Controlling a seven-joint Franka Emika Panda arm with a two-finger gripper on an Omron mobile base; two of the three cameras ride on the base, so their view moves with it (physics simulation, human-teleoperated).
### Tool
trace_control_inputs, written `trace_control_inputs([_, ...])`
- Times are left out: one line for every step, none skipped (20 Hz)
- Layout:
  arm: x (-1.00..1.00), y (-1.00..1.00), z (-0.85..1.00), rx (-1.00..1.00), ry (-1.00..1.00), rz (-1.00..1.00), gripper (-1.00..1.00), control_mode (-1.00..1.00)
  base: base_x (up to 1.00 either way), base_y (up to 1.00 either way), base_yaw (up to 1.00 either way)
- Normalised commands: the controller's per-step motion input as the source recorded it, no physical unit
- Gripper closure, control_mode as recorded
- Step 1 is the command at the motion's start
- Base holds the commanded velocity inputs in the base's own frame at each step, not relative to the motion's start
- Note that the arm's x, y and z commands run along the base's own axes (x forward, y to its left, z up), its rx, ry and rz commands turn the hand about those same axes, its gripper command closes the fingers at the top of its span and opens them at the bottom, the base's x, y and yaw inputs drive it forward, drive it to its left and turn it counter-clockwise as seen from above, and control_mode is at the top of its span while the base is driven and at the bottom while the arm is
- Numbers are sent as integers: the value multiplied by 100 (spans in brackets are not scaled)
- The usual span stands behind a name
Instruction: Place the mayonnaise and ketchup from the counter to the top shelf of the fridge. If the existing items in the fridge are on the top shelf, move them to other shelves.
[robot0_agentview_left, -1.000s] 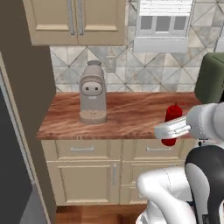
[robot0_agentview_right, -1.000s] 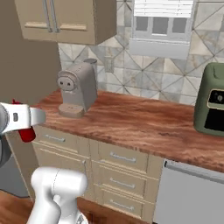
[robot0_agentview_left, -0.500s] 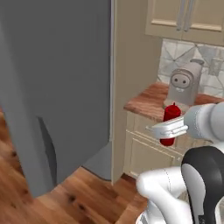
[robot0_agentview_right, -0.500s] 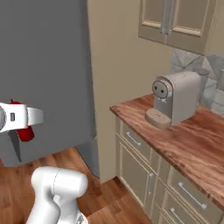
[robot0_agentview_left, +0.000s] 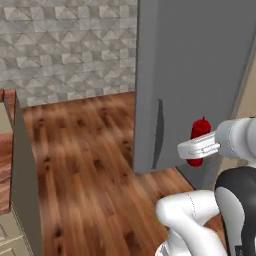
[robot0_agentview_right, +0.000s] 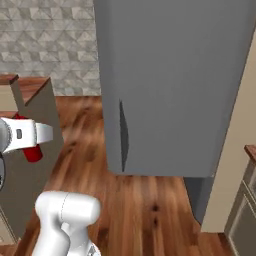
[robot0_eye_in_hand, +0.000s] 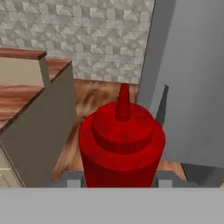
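The ketchup (robot0_eye_in_hand: 121, 144) is a small all-red bottle, held upright, and my gripper (robot0_eye_in_hand: 120, 180) is shut on its body. It hangs in mid-air to the right of the fridge's door handle in the left base view, ketchup (robot0_agentview_left: 199, 135) in gripper (robot0_agentview_left: 197, 148). From the right base view, the ketchup (robot0_agentview_right: 33, 152) and gripper (robot0_agentview_right: 31, 137) sit far left. The fridge (robot0_agentview_right: 170, 85) shows a tall plain grey door panel with a dark handle (robot0_agentview_right: 121, 131). Its top shelf is hidden behind that panel. The mayonnaise is out of view.
A cabinet end with a reddish-brown wood top (robot0_eye_in_hand: 26, 87) stands on the left. Wood floor (robot0_agentview_left: 90, 150) lies in front of the fridge, with a tiled wall (robot0_agentview_left: 65, 45) behind. A tan panel (robot0_agentview_right: 235, 150) and a counter corner (robot0_agentview_right: 251, 150) are at the right.
The whole picture has swung from the counter with the coffee machine round to the grey fridge door, so the camera has moved. The ketchup stays in my shut gripper.
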Motion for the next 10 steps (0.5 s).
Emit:
trace_control_inputs([0, 0, 0, 0, 0, 0, 100, 100, -26, 100, 67])
trace_control_inputs([0, 0, 0, 0, 0, 0, 100, 100, -4, 100, 61])
trace_control_inputs([0, 0, 0, 0, 0, 0, 100, 100, 0, 100, 51])
trace_control_inputs([0, 0, 0, 0, 0, 0, 100, 100, 0, 100, 40])
trace_control_inputs([0, 0, 0, 0, 0, 0, 100, 100, 21, 100, 34])
trace_control_inputs([0, 0, 0, 0, 0, 0, 100, 100, 54, 96, 24])
trace_control_inputs([0, 0, 0, 0, 0, 0, 100, 100, 64, 53, 12])
trace_control_inputs([0, 0, 0, 0, 0, 0, 100, 100, 64, 34, 5])
trace_control_inputs([0, 0, 0, 0, 0, 0, 100, 100, 67, 0, 0])
trace_control_inputs([0, 0, 0, 0, 0, 0, 100, 100, 60, 0, 0])
